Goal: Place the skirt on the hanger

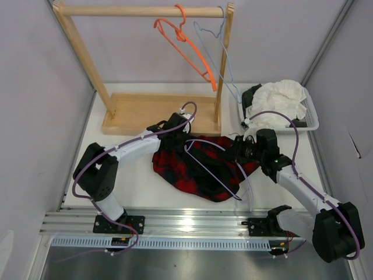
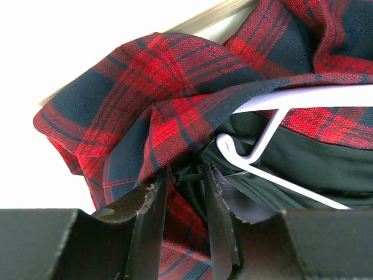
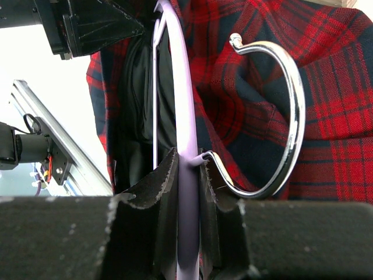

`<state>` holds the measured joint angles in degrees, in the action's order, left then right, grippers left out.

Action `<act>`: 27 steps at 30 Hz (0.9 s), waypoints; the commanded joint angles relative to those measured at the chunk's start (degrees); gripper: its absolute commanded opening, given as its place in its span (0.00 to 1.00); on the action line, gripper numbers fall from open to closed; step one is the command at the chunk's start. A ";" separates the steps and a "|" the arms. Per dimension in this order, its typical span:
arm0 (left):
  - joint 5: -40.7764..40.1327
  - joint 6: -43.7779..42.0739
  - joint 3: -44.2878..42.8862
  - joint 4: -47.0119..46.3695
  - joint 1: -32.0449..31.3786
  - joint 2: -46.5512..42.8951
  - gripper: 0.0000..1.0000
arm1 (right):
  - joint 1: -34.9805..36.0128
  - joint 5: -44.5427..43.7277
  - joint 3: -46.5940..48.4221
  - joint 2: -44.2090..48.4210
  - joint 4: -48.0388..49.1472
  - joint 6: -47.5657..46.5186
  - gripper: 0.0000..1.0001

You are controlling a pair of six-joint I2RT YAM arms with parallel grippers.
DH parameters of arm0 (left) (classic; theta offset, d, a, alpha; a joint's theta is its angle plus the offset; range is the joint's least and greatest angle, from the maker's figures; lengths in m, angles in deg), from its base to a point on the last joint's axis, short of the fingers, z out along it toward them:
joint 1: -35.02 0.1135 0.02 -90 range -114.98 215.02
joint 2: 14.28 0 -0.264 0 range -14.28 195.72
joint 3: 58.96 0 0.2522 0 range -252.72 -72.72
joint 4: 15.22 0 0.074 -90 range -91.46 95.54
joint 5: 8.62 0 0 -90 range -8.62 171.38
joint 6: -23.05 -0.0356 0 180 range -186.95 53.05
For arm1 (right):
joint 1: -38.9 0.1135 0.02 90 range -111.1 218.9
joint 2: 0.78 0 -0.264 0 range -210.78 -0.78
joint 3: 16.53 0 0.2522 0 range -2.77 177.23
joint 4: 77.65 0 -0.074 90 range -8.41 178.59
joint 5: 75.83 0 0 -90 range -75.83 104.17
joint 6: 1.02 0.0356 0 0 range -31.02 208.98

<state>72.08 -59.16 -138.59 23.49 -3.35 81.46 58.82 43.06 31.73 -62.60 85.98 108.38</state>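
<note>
Hangers: three counted. One lavender hanger [image 1: 213,173], one orange hanger [image 1: 189,52], one pale blue hanger [image 1: 231,87].

Garments: at least three. One red-and-black plaid skirt [image 1: 186,169], one white garment [image 1: 280,102], one black garment.

Wooden rack [image 1: 145,10]: one, with a single top bar.

White basket [image 1: 312,111]: one.

Robot arms: two, the left arm [image 1: 134,146] and the right arm [image 1: 303,186]. One purple cable loops along each, two in all.

Table [image 1: 128,186]: one.

Chrome hook, right wrist view: one.

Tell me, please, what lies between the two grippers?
The skirt, with the hanger lying across it, as the top external view shows.
</note>
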 commanded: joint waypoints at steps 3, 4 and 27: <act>-0.73 -1.90 -1.20 -1.57 -0.30 0.41 0.36 | 0.20 0.65 1.97 0.04 -0.11 -0.94 0.00; -0.28 -1.90 -1.11 -1.83 -0.30 0.41 0.36 | 0.29 0.65 1.97 0.04 -0.11 -0.94 0.00; 5.87 -0.85 -0.32 -5.17 -0.56 -0.20 0.00 | 0.38 2.40 3.20 -1.81 -0.38 -0.85 0.00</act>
<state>76.01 -59.53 -138.59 20.67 -3.61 83.03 58.82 43.60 32.36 -63.69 85.65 108.35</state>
